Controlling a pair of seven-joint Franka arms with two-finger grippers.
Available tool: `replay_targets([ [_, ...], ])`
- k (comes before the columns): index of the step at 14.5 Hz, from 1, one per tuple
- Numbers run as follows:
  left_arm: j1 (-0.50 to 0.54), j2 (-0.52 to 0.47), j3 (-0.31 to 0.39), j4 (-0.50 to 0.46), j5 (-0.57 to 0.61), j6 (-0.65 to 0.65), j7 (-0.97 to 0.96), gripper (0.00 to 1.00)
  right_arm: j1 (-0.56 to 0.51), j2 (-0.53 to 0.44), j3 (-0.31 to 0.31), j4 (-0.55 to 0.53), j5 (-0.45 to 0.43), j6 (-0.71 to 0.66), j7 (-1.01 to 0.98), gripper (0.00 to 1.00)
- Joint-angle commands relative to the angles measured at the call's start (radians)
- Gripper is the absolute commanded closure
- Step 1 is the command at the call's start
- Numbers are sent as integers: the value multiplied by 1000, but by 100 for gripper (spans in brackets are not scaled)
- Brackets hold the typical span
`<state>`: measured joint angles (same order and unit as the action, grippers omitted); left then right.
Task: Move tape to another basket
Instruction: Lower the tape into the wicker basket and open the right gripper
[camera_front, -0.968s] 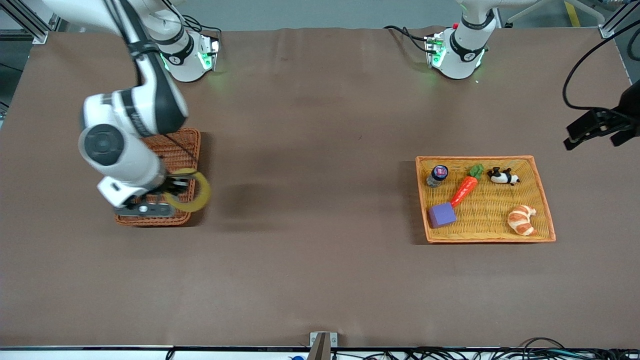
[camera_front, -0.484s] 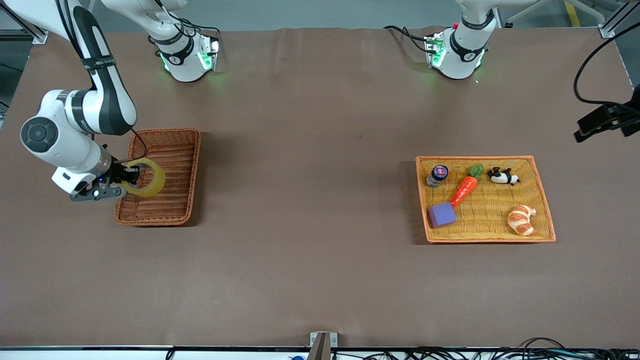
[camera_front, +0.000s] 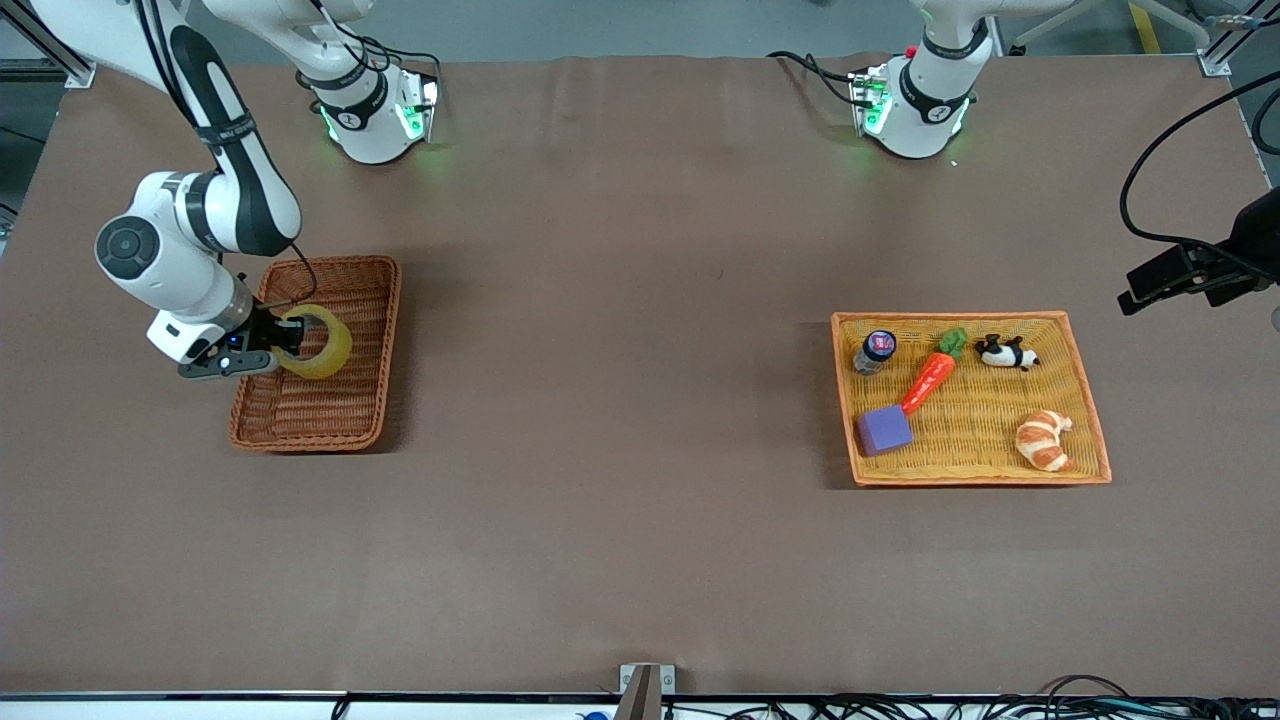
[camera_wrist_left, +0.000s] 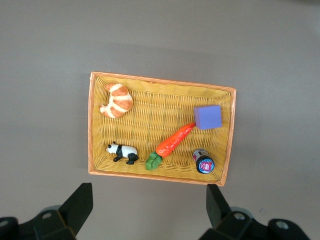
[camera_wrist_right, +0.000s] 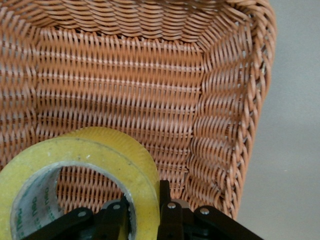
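The yellowish tape roll (camera_front: 318, 343) is held over the reddish-brown wicker basket (camera_front: 345, 420), which sits toward the right arm's end of the table. My right gripper (camera_front: 285, 340) is shut on the tape's wall, one finger inside the ring and one outside. In the right wrist view the tape (camera_wrist_right: 105, 165) hangs above the basket's woven floor (camera_wrist_right: 125, 95), with the gripper (camera_wrist_right: 145, 210) clamped on it. My left gripper (camera_front: 1190, 278) is open and empty, up in the air past the shallow orange-yellow tray (camera_front: 1085, 400); its wrist view shows both fingers (camera_wrist_left: 77, 207) spread wide.
The orange-yellow tray (camera_wrist_left: 162, 90) toward the left arm's end holds a croissant (camera_front: 1043, 440), a carrot (camera_front: 930, 377), a purple block (camera_front: 884, 430), a panda figure (camera_front: 1006, 353) and a small bottle (camera_front: 874, 352). Brown table surface lies between the two baskets.
My right arm has swung toward the table's end and then back, carrying the tape from the basket's near corner to over its middle, and lower. My left gripper has shifted slightly.
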<state>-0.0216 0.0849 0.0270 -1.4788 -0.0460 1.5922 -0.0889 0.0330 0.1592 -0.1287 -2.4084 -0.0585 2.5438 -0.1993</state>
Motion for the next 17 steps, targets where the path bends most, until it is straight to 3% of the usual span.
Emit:
replay_targets([
  [1,-4,-5,-2,8,10,3,21,0,13,9,-2,-29,26,47,-19,92],
  [4,-4,-5,-42,5,60,11,18,0,13,29,-3,-20,28,56,-17,90],
  [7,-9,-17,-42,-8,64,9,3,0,24,80,-3,-17,26,122,-19,72],
  [8,-4,-19,-42,-8,63,9,4,0,25,85,-3,-17,26,127,-20,52],
  [10,-1,-25,-42,-9,61,3,5,0,24,74,-5,-15,26,113,-23,0],
  [13,-1,-25,-44,-6,63,2,15,0,16,-10,-5,23,26,-32,-34,0],
  [17,-1,-24,-44,-11,54,2,15,0,4,-115,4,200,28,-294,17,0],
])
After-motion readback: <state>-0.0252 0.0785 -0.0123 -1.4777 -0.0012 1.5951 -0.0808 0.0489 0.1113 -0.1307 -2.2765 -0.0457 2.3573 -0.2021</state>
